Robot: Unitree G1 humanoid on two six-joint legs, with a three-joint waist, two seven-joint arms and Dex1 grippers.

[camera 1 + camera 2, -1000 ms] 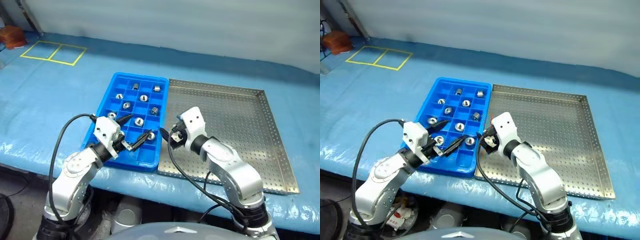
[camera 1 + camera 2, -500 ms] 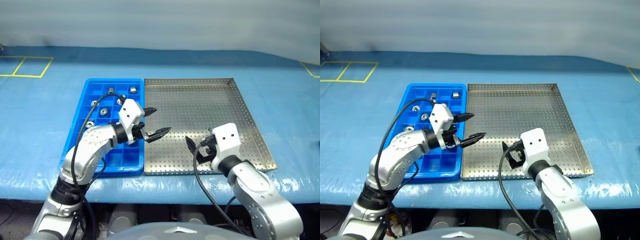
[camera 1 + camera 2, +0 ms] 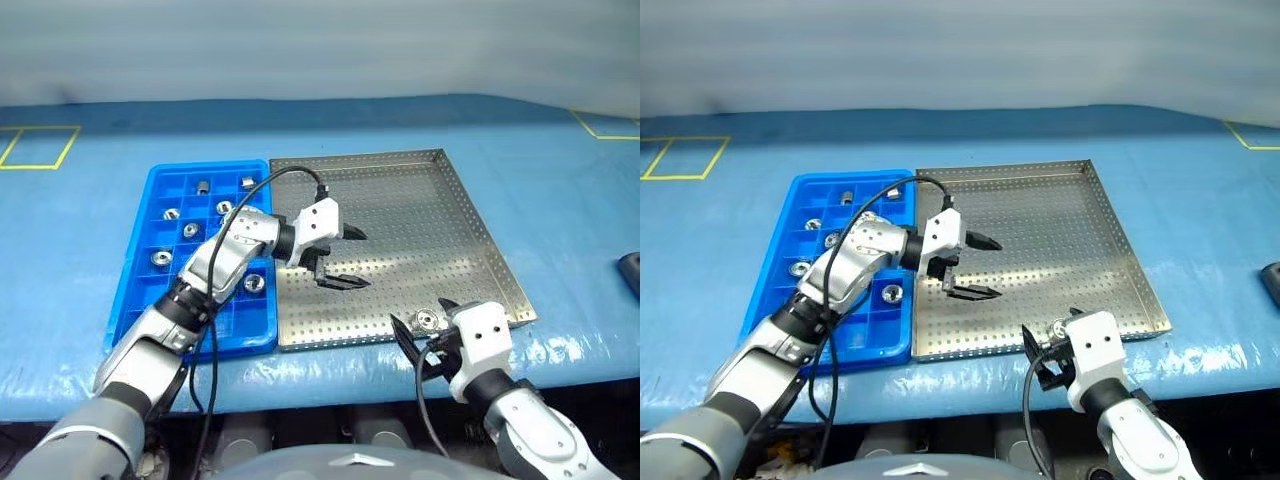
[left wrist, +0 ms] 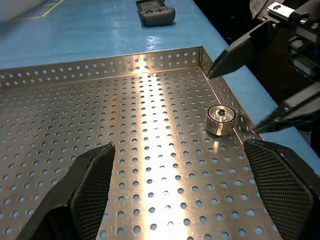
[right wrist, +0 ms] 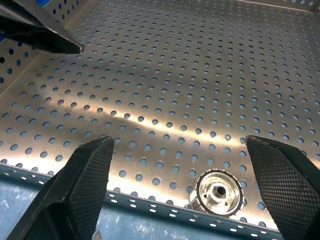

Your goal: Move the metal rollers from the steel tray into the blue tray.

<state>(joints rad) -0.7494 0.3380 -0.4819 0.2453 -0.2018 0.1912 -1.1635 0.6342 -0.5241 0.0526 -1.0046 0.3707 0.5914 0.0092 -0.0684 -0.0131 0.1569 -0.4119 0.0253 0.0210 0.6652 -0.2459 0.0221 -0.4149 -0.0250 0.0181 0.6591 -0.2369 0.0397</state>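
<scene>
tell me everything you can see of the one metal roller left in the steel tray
The metal roller is a short, shiny silver cylinder with a fine ribbed side band and a dark centre hole. It stands on its flat end, hole facing up, on the perforated floor of the steel tray, close to the rim at the near right corner. Nothing grips it: the right pincer is open just outside that corner, and the left pincer is open and apart from it.

The steel tray [image 3: 450, 230], shallow and perforated, lies centre frame touching the blue tray [image 3: 140, 290] on its left. One metal roller [image 3: 427, 320] stands on end near the steel tray's lower right corner; several others [image 3: 190, 231] sit in separate blue compartments.
</scene>
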